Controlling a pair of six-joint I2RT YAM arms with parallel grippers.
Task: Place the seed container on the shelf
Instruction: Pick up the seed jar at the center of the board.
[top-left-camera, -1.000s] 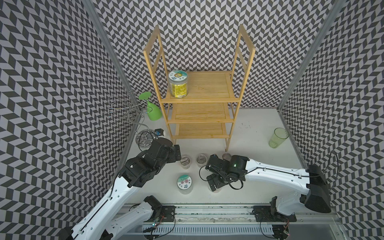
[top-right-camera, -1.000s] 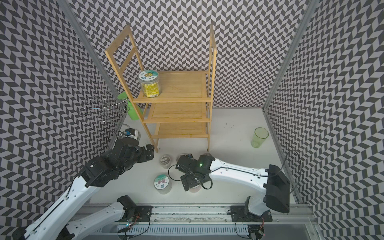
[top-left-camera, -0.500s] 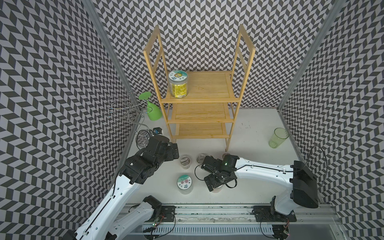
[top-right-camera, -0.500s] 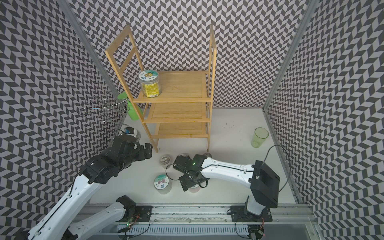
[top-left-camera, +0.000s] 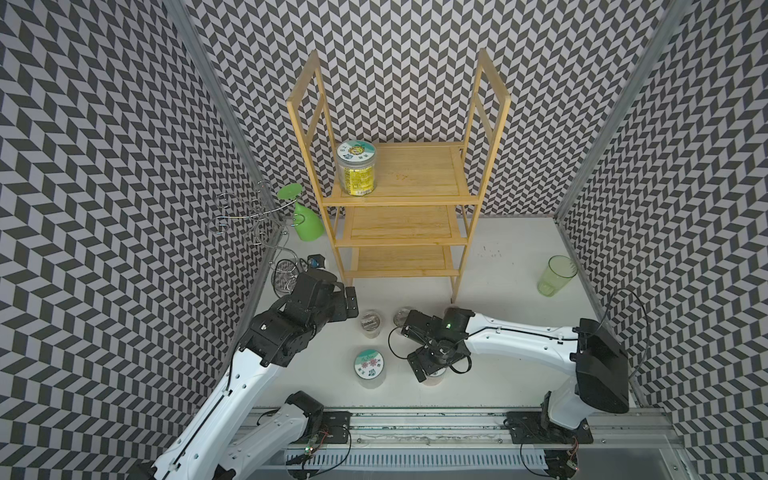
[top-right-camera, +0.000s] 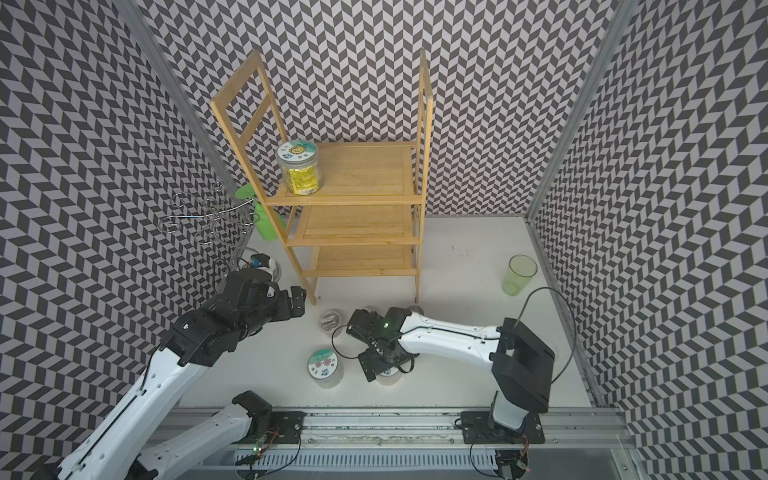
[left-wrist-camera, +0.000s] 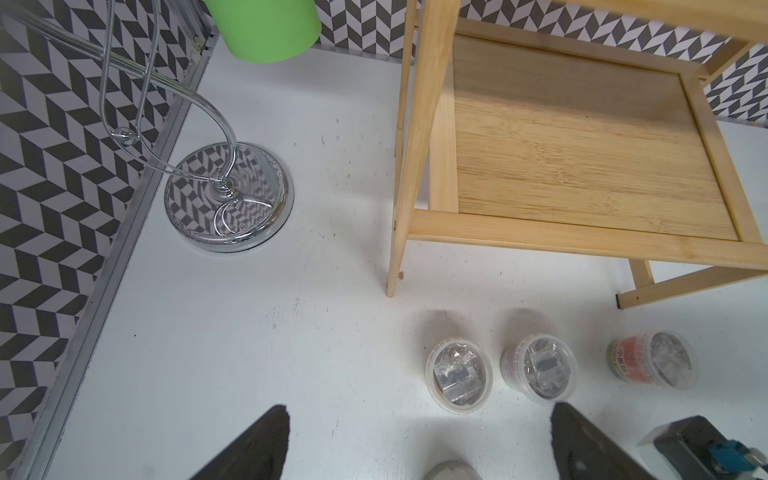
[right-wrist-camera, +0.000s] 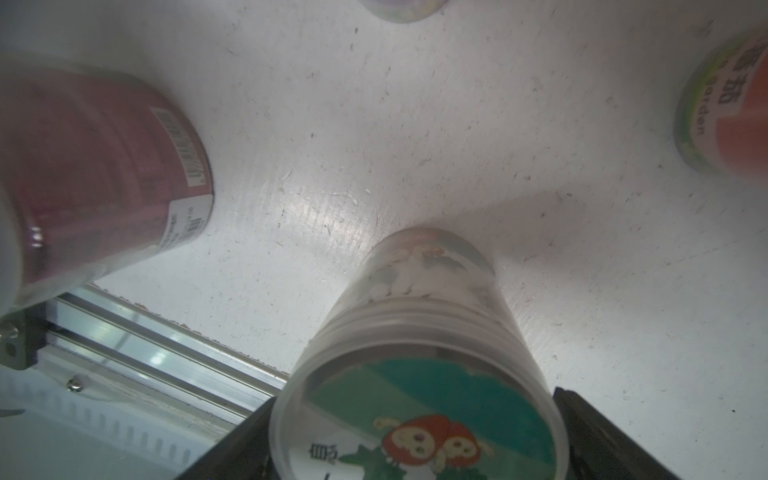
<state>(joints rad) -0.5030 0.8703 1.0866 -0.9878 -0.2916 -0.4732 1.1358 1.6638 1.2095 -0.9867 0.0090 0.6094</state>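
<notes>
- The shelf (top-left-camera: 399, 200) stands at the back of the tabletop (top-left-camera: 511, 299).
- A seed jar (top-left-camera: 355, 172) sits on its top tier, at the front left corner.
- A wire stand (top-left-camera: 253, 216) is left of the shelf, with a goblet (top-left-camera: 308, 224) between them.
- A tumbler (top-left-camera: 556, 275) stands far right, well apart.
- Small tubs (top-left-camera: 369, 322) sit before the shelf.
- A lidded jar (top-left-camera: 370, 365) is nearer still, with a second jar (right-wrist-camera: 419, 332) just to its right.

Table (top-left-camera: 519, 291) bears the shelf (top-left-camera: 415, 174); its top tier holds a yellow-labelled jar (top-left-camera: 356, 168).

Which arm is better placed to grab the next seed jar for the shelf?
Right. The right fingers stand open on either side of a jar near the front rail, ready to close. The left fingers are open over bare table, holding nothing.
</notes>
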